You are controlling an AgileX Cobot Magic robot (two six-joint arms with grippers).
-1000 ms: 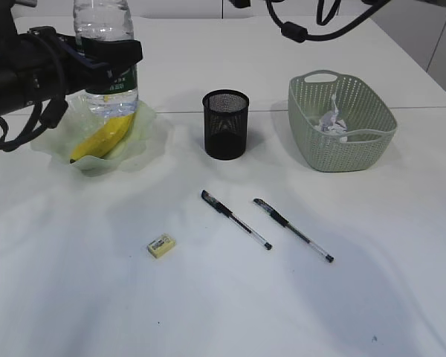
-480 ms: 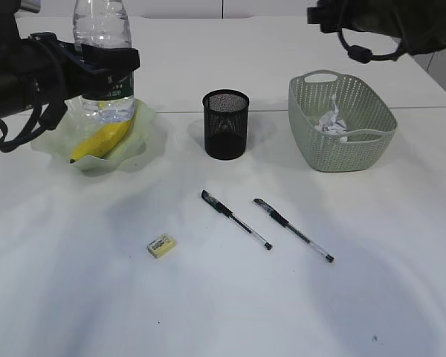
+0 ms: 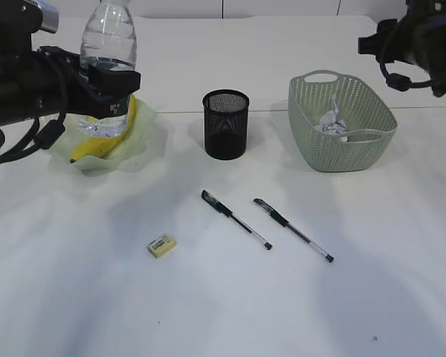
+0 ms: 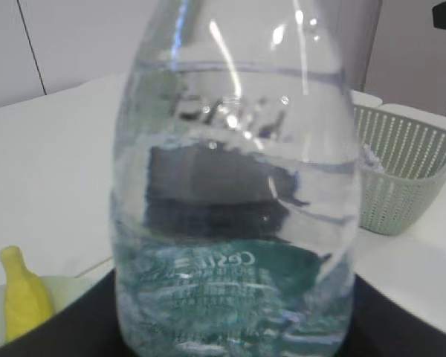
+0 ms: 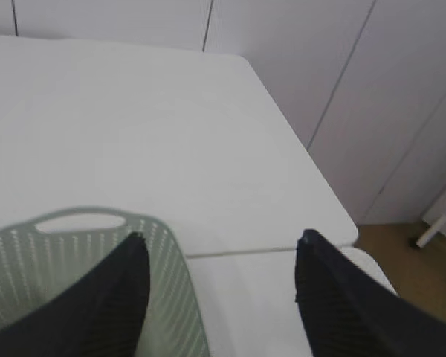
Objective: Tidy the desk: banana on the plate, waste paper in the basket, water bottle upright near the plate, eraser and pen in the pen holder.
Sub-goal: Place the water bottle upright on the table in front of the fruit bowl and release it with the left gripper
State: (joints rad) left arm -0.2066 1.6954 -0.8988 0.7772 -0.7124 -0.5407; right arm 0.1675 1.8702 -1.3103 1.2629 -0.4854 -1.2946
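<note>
My left gripper (image 3: 108, 80) is shut on the clear water bottle (image 3: 109, 52), which stands upright over the pale green plate (image 3: 150, 137). The bottle (image 4: 234, 186) fills the left wrist view. The banana (image 3: 89, 149) lies on the plate behind the bottle's base. Waste paper (image 3: 332, 123) lies in the green basket (image 3: 357, 152). Two pens (image 3: 236, 219) (image 3: 292, 230) and a yellow eraser (image 3: 161, 245) lie on the table in front of the black mesh pen holder (image 3: 225, 123). My right gripper (image 5: 221, 236) is open and empty, above the basket's right rim (image 5: 82, 218).
The right arm (image 3: 412, 41) hangs high at the far right of the exterior view. The table's right edge (image 5: 334, 216) and the floor beyond it show in the right wrist view. A seam between two tabletops (image 3: 260, 111) runs behind the pen holder.
The bottle has come down and shifted slightly right over the plate. The right arm has swung from above the basket to the far right, and its jaws have narrowed a little.
</note>
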